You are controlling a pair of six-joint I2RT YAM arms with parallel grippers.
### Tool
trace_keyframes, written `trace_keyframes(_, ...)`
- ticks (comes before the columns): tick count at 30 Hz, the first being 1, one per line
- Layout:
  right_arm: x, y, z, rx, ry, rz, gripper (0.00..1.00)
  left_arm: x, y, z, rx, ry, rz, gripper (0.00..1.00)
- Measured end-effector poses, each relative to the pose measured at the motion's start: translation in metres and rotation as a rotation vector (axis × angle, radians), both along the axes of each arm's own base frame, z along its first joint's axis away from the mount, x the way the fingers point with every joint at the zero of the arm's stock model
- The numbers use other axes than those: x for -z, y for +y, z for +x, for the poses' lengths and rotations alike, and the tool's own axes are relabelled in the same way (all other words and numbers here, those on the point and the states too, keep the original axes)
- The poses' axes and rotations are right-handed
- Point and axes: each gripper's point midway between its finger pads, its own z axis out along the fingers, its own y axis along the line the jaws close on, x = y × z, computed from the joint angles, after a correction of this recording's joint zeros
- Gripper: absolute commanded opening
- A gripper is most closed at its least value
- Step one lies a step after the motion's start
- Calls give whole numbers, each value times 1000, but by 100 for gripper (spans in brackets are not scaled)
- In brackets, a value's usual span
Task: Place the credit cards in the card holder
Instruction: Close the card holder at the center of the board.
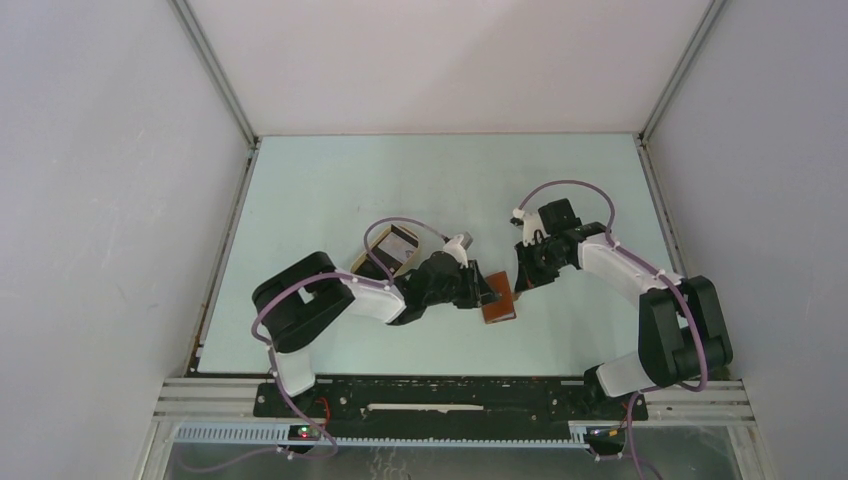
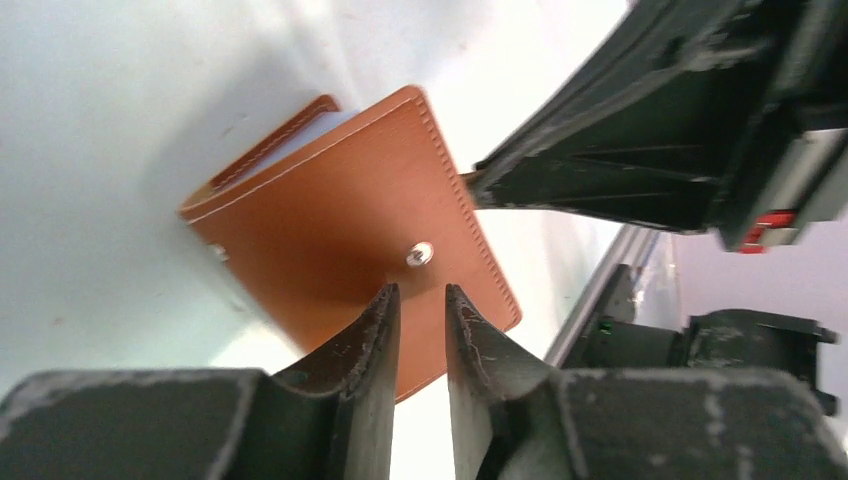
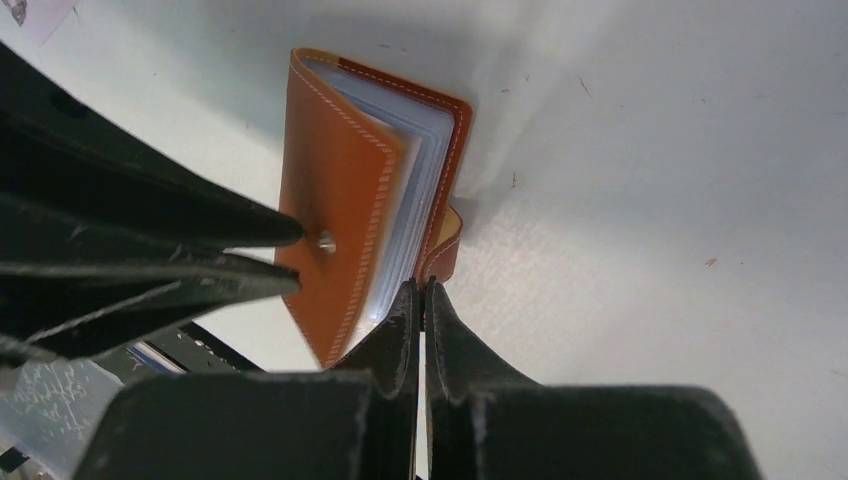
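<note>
1. A flat, pale green table top (image 1: 420, 180) fills the middle of the top view. Up close it has a few tiny dark specks.
2. A plain white back wall (image 1: 450, 60) stands at the far end of the table.
3. A pale grey left wall (image 1: 90, 200) stands on one side, and a pale grey right wall (image 1: 770, 180) on the other.
4. Thin silver metal strips (image 1: 215, 75) run up the corners where the walls meet.
5. A long black bar (image 1: 450, 392) lies across the near edge, with silver metal rails (image 1: 200, 395) at its ends.
6. A white strip with little slots (image 1: 240, 433) sits just below.
7. The light is bright. Parts of the table shine white, with soft grey shadows.
</note>
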Motion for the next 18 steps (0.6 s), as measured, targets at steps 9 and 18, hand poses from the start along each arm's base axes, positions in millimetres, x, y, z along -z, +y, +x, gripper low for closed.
trace_keyframes(9, -4, 4, 4, -4, 2, 19, 1, 21, 6, 4, -13, 10, 126, 26)
trace_keyframes(18, -1, 6, 7, -27, 31, 18, 3, 24, 2, 9, -23, 6, 179, 23)
